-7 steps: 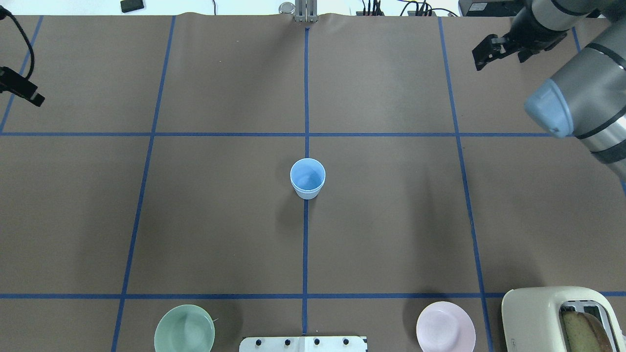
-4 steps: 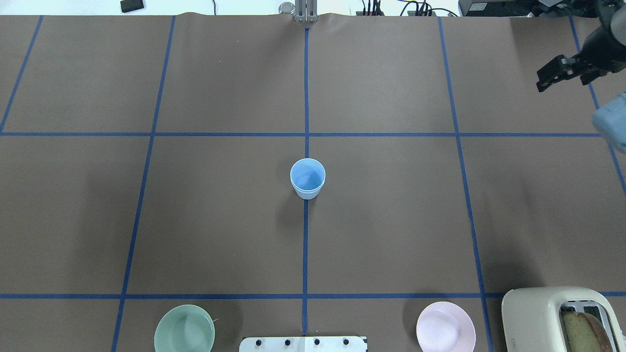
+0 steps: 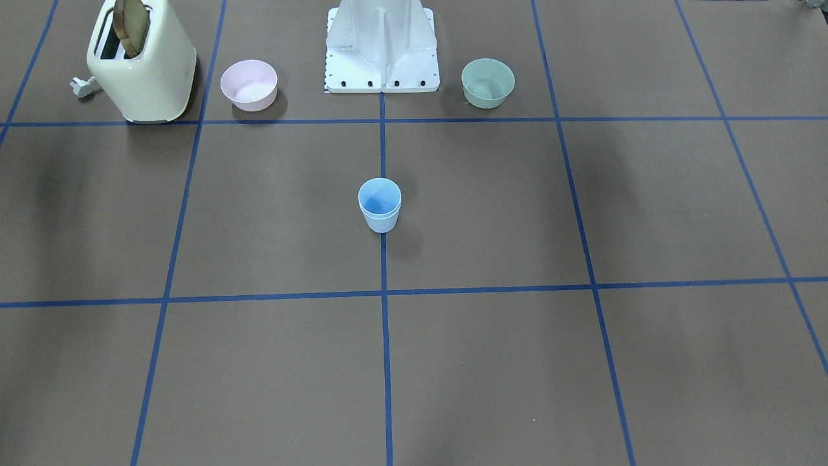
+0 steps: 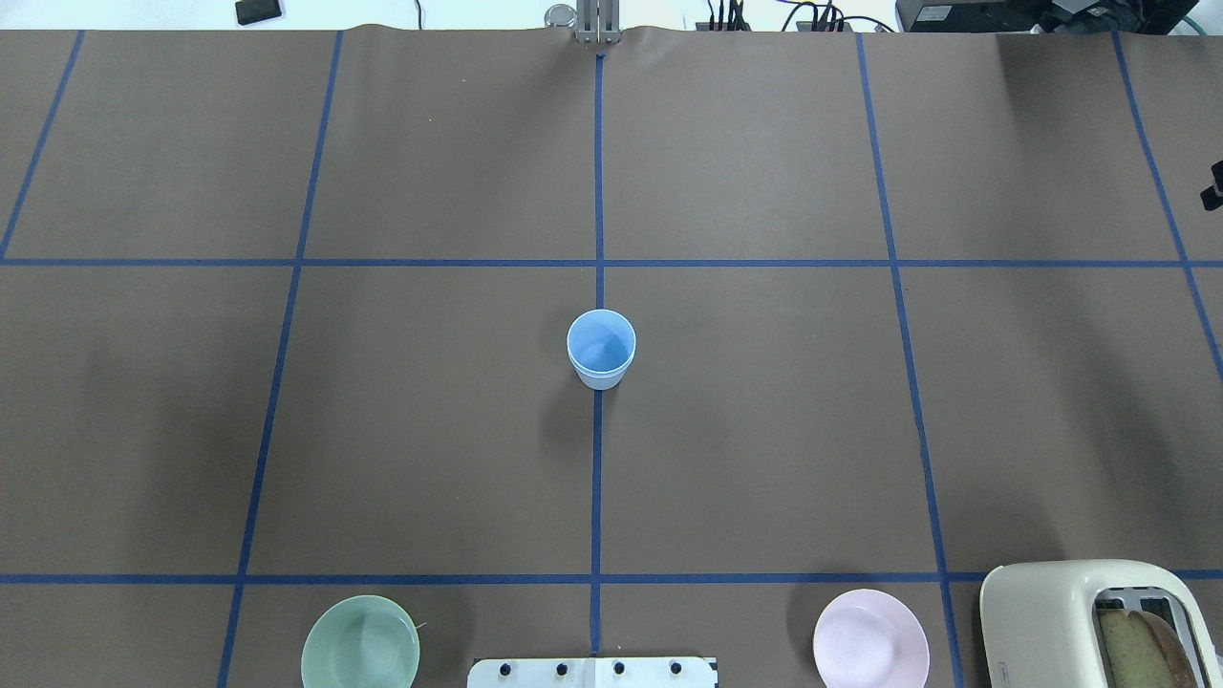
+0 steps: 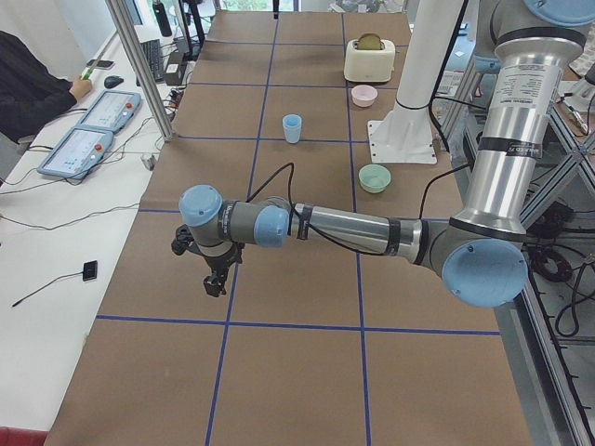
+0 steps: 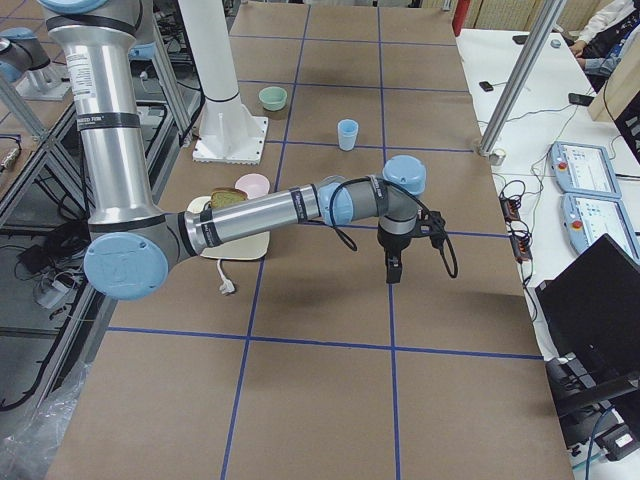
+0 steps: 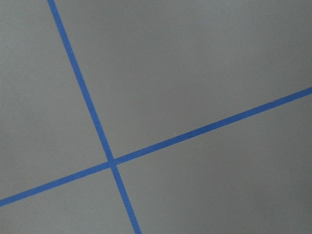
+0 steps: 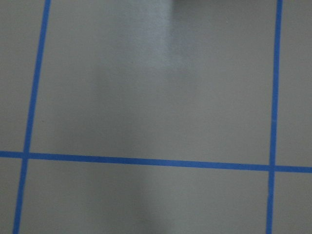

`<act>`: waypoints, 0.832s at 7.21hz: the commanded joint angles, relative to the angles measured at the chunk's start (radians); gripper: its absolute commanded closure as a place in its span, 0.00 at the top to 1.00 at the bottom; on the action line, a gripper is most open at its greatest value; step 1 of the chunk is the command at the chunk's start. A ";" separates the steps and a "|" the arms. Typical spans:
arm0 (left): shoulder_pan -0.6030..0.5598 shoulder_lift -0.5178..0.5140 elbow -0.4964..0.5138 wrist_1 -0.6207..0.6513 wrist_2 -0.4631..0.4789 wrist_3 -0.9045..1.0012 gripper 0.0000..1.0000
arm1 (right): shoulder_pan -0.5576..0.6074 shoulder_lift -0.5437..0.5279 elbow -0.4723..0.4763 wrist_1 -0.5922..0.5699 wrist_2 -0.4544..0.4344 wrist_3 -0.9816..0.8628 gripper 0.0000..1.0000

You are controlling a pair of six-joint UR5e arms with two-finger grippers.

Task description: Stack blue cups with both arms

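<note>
The two blue cups (image 4: 600,349) stand nested one inside the other, upright at the table's middle on the centre tape line; they also show in the front-facing view (image 3: 380,205). My left gripper (image 5: 216,283) hangs over bare table far from the cups and shows only in the exterior left view, so I cannot tell if it is open. My right gripper (image 6: 392,272) points down over bare table near the other end; only a black sliver of it (image 4: 1213,196) shows at the overhead view's right edge. Both wrist views show only paper and tape.
A cream toaster (image 4: 1089,621) with bread, a pink bowl (image 4: 869,638) and a pale green bowl (image 4: 360,642) stand along the robot's side, beside the white base pedestal (image 3: 381,45). Operators sit by the far edge.
The right arm has swung off to the right, almost out of the overhead view. The left gripper left that view's left edge. The cups have not moved.
</note>
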State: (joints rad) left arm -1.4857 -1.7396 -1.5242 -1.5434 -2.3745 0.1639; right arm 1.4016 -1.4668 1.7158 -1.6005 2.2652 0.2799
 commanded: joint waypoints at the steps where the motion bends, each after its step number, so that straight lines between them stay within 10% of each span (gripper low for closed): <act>1: -0.024 0.000 0.033 0.002 0.000 -0.006 0.98 | 0.037 -0.055 -0.030 0.002 0.002 -0.007 1.00; 6: -0.024 0.003 0.038 0.000 0.000 -0.006 0.98 | 0.046 -0.076 -0.027 0.005 0.004 -0.007 1.00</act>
State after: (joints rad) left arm -1.5094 -1.7368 -1.4877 -1.5432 -2.3746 0.1580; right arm 1.4476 -1.5425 1.6888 -1.5959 2.2687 0.2725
